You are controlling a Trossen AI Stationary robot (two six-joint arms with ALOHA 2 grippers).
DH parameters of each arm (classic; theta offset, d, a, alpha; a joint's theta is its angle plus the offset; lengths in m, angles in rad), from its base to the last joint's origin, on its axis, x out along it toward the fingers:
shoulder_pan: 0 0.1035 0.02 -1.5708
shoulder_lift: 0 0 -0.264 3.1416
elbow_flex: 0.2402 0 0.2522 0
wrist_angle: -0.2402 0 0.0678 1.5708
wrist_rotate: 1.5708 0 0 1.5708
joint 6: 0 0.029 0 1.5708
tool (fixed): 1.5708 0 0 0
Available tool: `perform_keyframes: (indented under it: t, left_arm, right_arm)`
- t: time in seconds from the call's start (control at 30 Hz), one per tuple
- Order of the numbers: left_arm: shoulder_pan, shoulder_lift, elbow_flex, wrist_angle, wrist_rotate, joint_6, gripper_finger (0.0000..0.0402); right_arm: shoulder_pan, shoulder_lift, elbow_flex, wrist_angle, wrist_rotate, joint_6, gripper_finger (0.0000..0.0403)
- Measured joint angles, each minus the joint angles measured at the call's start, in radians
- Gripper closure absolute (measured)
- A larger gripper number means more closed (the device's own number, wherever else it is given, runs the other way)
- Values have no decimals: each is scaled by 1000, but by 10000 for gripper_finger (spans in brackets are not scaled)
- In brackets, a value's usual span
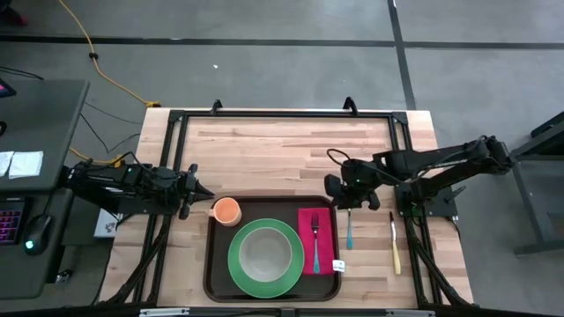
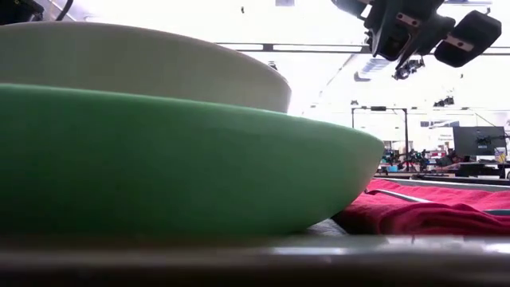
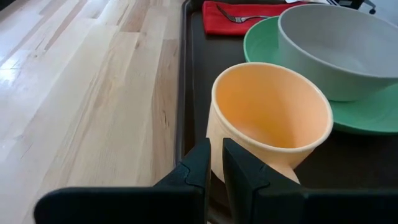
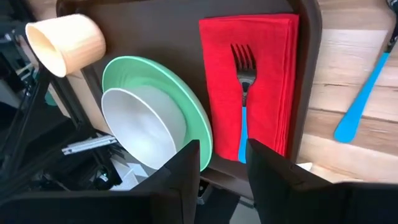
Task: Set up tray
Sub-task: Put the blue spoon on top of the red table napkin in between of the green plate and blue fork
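Note:
The dark brown tray [image 1: 212, 273] lies at the table's near edge. On it are a green plate [image 1: 240, 264] carrying a grey bowl [image 1: 264, 254], and a red napkin [image 1: 307, 220] with a blue-handled fork [image 4: 244, 68] on top. An orange cup [image 1: 227, 211] stands upright on the tray's far-left corner. My left gripper [image 1: 206, 197] is at the cup's left side, nearly shut and empty. My right gripper [image 1: 335, 189] hangs open and empty above the tray's far-right corner, high in the low view [image 2: 406, 60]. My left gripper [image 3: 216, 158] comes level from the table's left at the orange cup's outer side, near rim height, with the two fingers nearly together. The fingers hold nothing. The cup [image 3: 267, 118] stands upright on the tray's corner [image 3: 196, 74].
A blue-handled utensil [image 1: 349, 231] and a yellow-handled knife [image 1: 394, 245] lie on the wood to the right of the tray. The far half of the table is bare wood. A black frame runs around the table's far and side edges.

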Motion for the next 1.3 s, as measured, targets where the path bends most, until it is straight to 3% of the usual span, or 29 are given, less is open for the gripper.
perform_keyframes:
  t: [0.37, 0.6, 0.93, 1.13, 1.3]
  left_arm:
    - [0, 0, 0, 107, 20, 102, 328]
    - [0, 0, 0, 227, -43, 199, 328]
    - [0, 0, 0, 240, -104, 241, 328]
    - [0, 0, 0, 239, -139, 255, 328]
    - [0, 0, 0, 239, -140, 257, 328]
  right_arm:
    - [0, 0, 0, 3, 14, -95, 295]
    - [0, 0, 0, 4, 14, -151, 295]
    - [0, 0, 0, 3, 48, -271, 295]
    - [6, 0, 0, -22, 57, -284, 295]
    - [23, 0, 0, -153, 59, -215, 295]
